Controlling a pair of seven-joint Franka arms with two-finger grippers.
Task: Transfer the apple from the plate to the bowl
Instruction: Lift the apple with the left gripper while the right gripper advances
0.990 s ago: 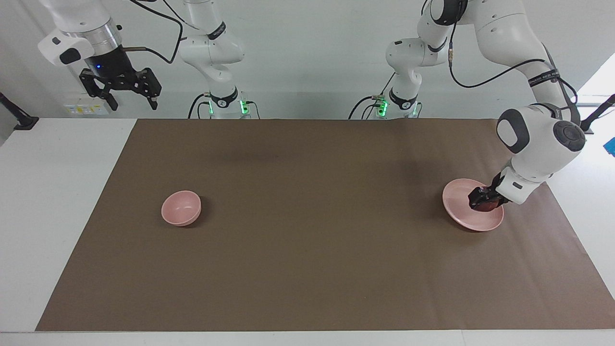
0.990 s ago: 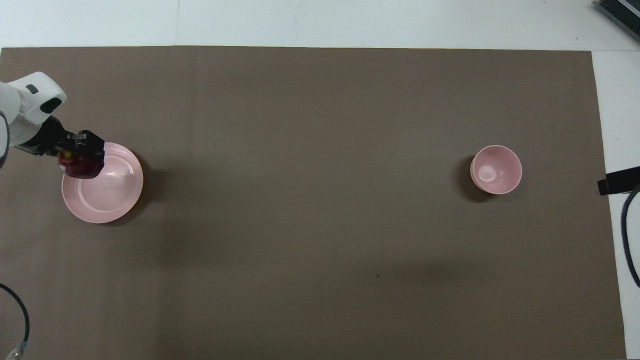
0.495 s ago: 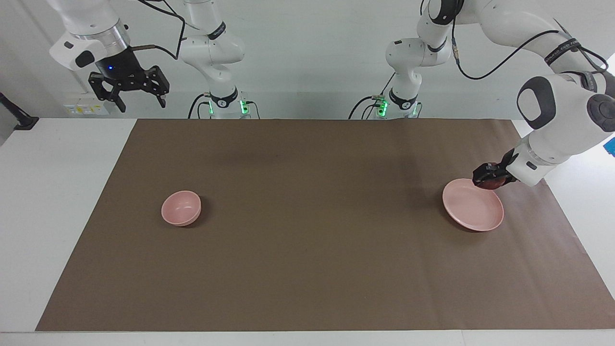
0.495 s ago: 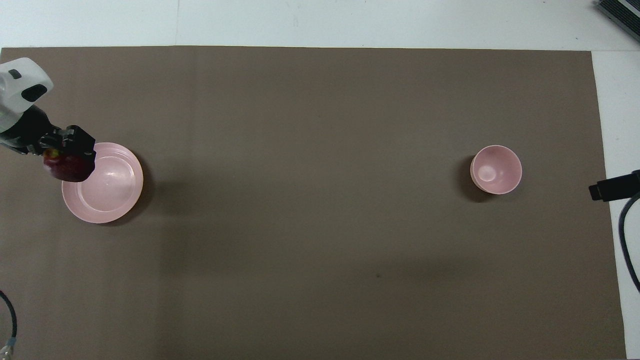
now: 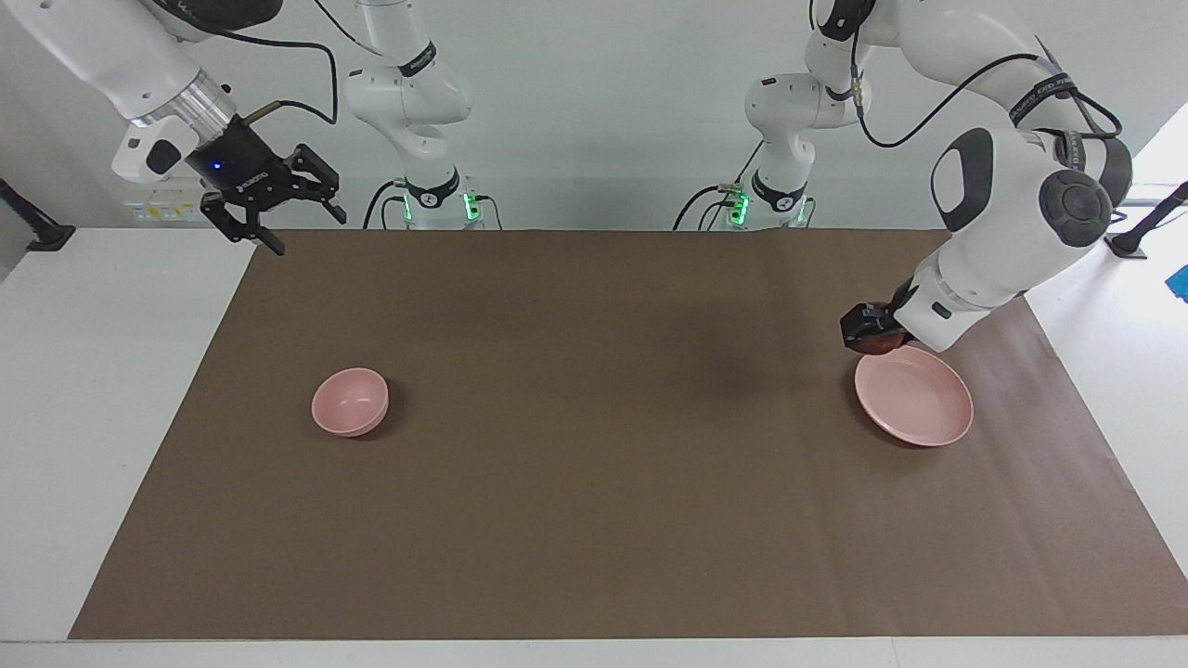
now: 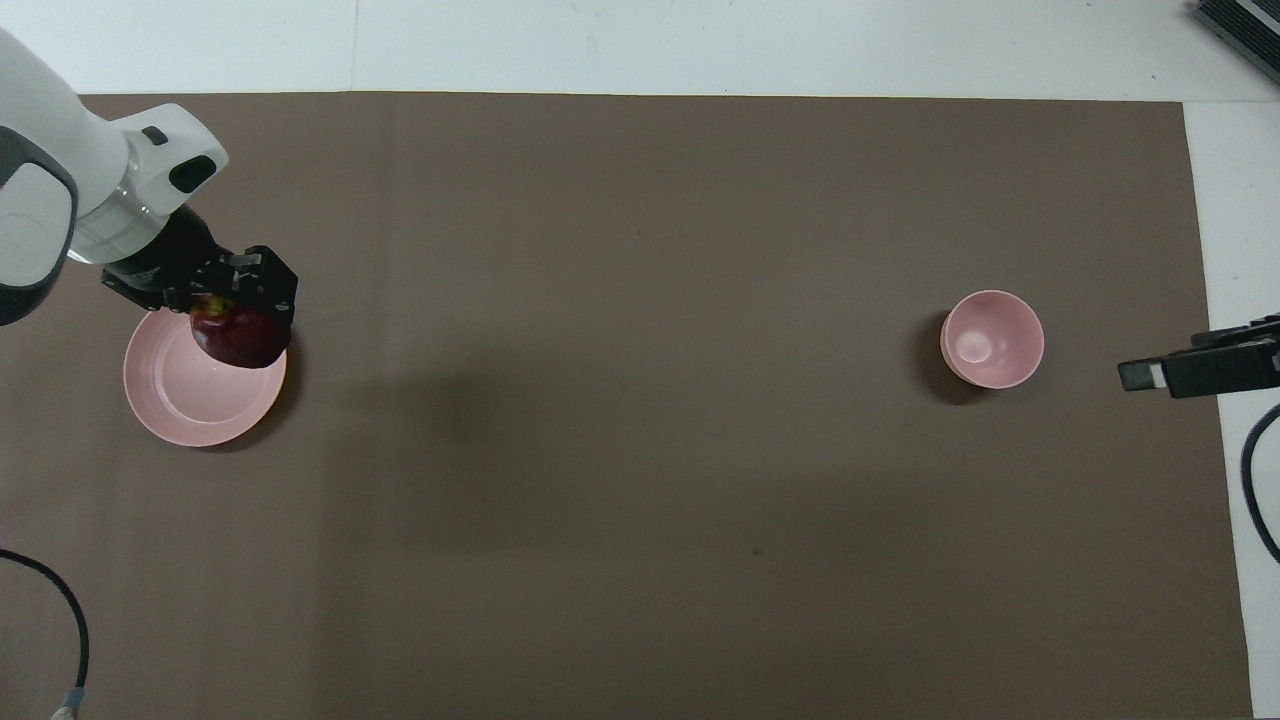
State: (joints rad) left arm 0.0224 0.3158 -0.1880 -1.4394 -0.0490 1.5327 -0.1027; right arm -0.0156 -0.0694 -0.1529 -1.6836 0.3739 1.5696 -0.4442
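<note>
The left pincer (image 5: 871, 336) hangs in the air over the edge of the plate (image 5: 919, 404), at the rim that faces the middle of the desk (image 5: 93, 390). It is pinching the apple (image 6: 238, 337), which is lifted clear of the plate and touches nothing else. From overhead the apple shows dark red with a small yellowish patch by its stem, tucked under the black fingers (image 6: 262, 290), and it overlaps the plate's rim only because it is raised above it. In the facing view only a sliver of the apple (image 5: 882, 343) shows below the pincer, and it overlaps the plate's far rim.

The plate lies flat on the brown mat (image 5: 594, 482) at the left arm's end of the desk, with nothing on it. The bowl (image 5: 350, 401) stands upright on the same mat toward the right arm's end, well apart from the plate, and it holds nothing.

The right pincer (image 5: 288, 211) is held high over the edge of the mat at the right arm's end. Its fingers are spread wide and grip nothing. In the overhead view only its dark tip (image 6: 1195, 368) shows at the edge of the mat, beside the bowl but well clear of it.
</note>
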